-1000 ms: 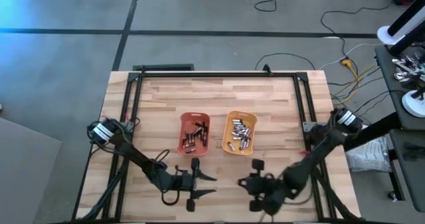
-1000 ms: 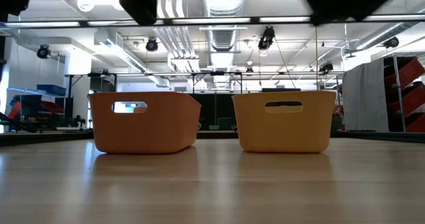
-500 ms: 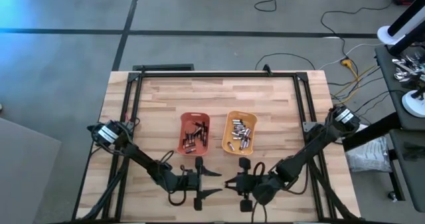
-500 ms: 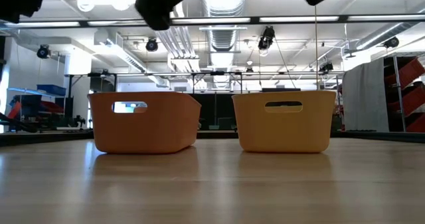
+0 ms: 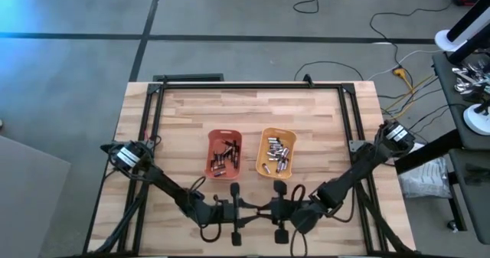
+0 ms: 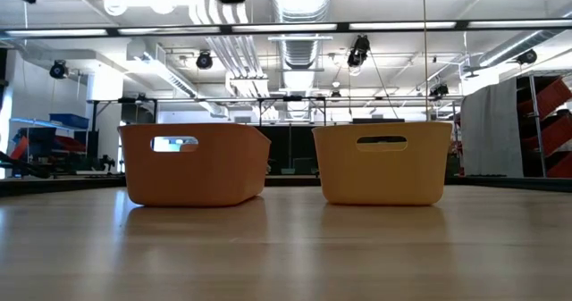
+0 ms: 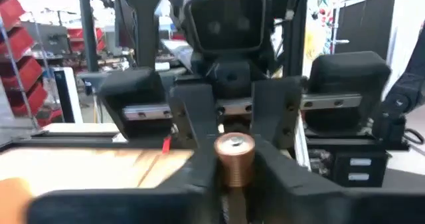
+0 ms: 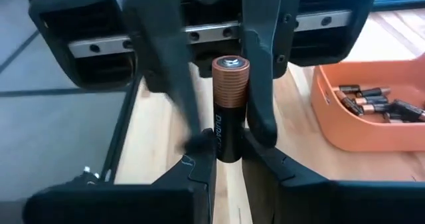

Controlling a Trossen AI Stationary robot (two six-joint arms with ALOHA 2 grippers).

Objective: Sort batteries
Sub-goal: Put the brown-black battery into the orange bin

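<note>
The right claw [image 8: 229, 161] is closed on the dark lower body of one battery [image 8: 230, 111], held clear of the worktop [image 5: 306, 112] just in front of the gap between the trays. The left claw [image 5: 243, 210] meets it head-on, its jaws parted and straddling the coppery end, with a gap showing on one side.

The cell looks rigid, smooth and light but dense for its size. It would likely roll or slip if pinched near a tip, so the best hold is probably across the round body at mid-length, leaving the other end free.

There is one battery between the claws. The orange tray holds roughly a dozen dark copper-banded cells [image 8: 362, 98]. The yellow tray [image 5: 261, 152] beside it holds about as many silvery cells [image 5: 279, 155]; an exact count cannot be made. There are two trays and two arms.
</note>
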